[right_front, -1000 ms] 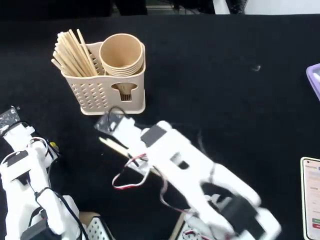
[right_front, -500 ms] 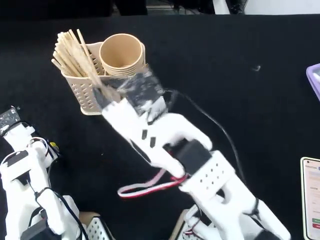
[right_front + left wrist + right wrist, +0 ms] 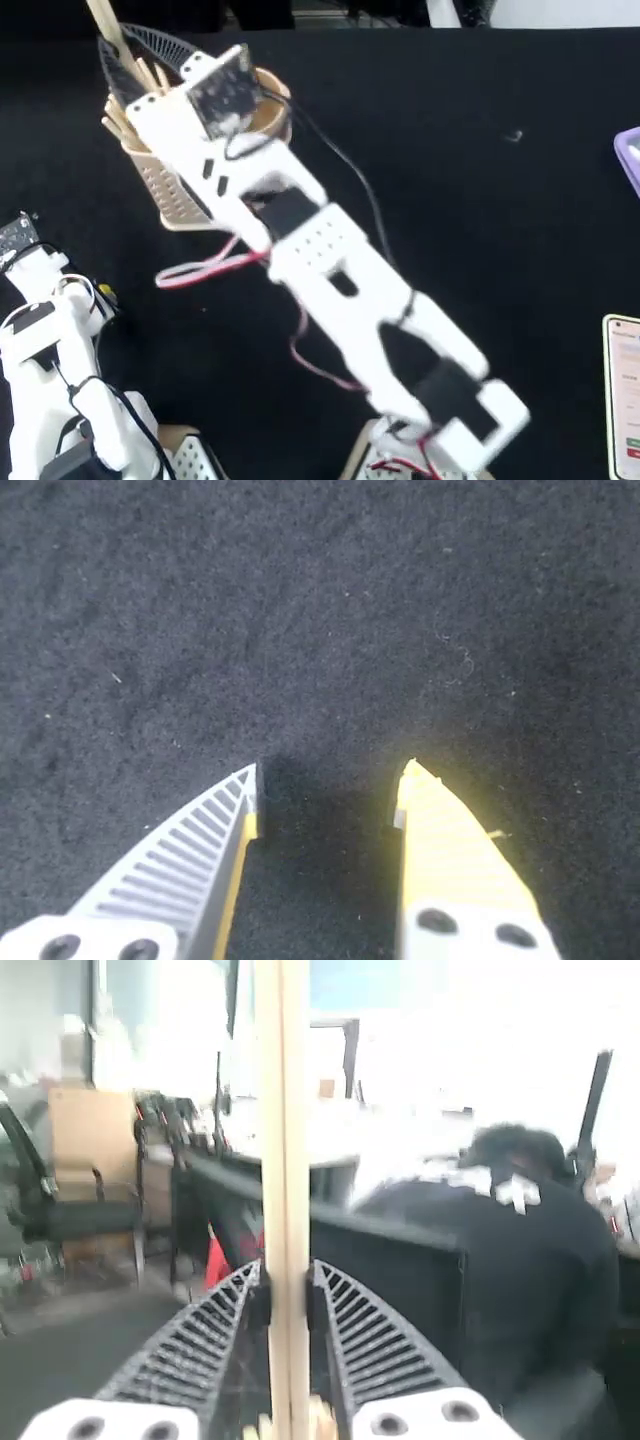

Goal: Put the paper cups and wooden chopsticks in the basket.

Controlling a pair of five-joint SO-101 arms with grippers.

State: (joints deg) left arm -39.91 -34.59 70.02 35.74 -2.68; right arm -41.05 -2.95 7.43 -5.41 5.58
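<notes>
High view: left arm point(image 3: 40, 370) sits at the near-left corner of the bench point(image 3: 480, 200). The left jaws are partly open over bare black cloth, holding nothing. Basket point(image 3: 178, 195) at far left holds a chopstick bundle point(image 3: 120, 115) and stacked paper cups point(image 3: 274, 98). Right jaws clamp two chopsticks point(image 3: 283, 1110) upright above the basket.

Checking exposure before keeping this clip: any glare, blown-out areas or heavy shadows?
Right wrist view: the room behind the chopsticks in the right gripper is washed out by bright light. Left wrist view: even light, soft shadow under the left gripper. High view: no glare on the black table.
</notes>
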